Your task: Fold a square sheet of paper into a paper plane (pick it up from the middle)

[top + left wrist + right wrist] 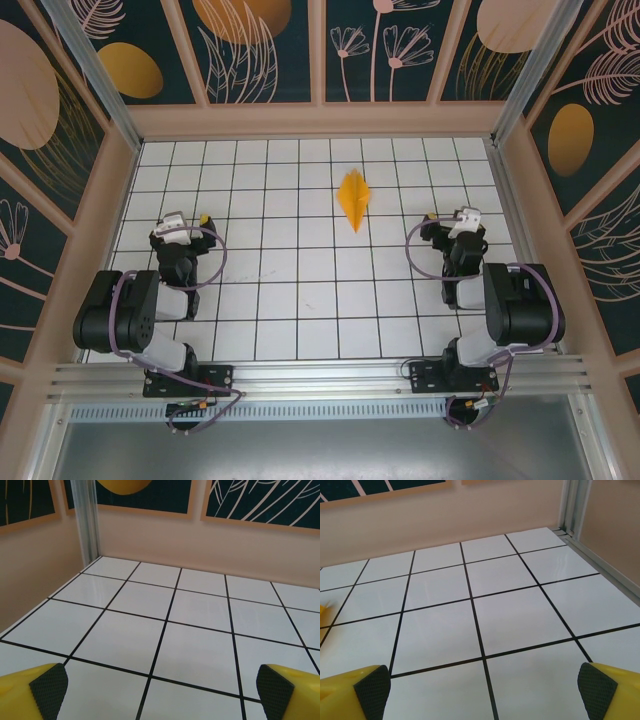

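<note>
- The paper plane is lying on the white grid table, in the far middle, between the 2 arms and well apart from both.
- The left gripper is hovering over bare tiles with its fingers spread wide, holding nothing; the right gripper is doing likewise.
- A yellow blur at the left edge of the right wrist view is possibly the plane.
- Judging by the creased dart shape, the folding is looking finished, so the next move is calling for little beyond leaving it undisturbed.
</note>
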Robot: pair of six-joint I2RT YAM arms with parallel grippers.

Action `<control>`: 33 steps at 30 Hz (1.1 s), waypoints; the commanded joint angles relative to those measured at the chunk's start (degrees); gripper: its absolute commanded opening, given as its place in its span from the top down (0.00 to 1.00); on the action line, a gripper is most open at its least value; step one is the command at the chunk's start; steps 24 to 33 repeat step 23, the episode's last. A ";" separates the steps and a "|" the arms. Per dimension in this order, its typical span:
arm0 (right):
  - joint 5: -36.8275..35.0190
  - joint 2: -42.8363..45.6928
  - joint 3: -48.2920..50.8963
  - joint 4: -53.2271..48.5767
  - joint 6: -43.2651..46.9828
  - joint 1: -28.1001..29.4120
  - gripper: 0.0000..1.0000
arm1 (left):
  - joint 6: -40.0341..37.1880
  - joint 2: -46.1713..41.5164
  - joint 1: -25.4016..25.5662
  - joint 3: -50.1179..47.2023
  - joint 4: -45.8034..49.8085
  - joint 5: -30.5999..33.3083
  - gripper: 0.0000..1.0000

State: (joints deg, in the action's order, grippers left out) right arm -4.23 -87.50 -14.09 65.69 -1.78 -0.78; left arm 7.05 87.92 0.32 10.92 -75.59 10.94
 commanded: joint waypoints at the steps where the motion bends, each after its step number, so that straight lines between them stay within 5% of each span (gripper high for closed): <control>1: 3.00 -0.68 0.64 5.38 0.73 -0.71 0.01 | -0.45 0.34 -0.40 0.28 -4.31 0.34 0.02; 11: 3.05 -0.69 0.60 5.41 0.73 -0.72 0.01 | -2.16 0.24 -0.40 0.84 -3.06 -4.41 0.01; 33: 3.08 -0.67 0.84 5.84 0.85 -0.63 0.01 | -2.13 0.44 -0.32 1.47 -2.10 -3.38 0.02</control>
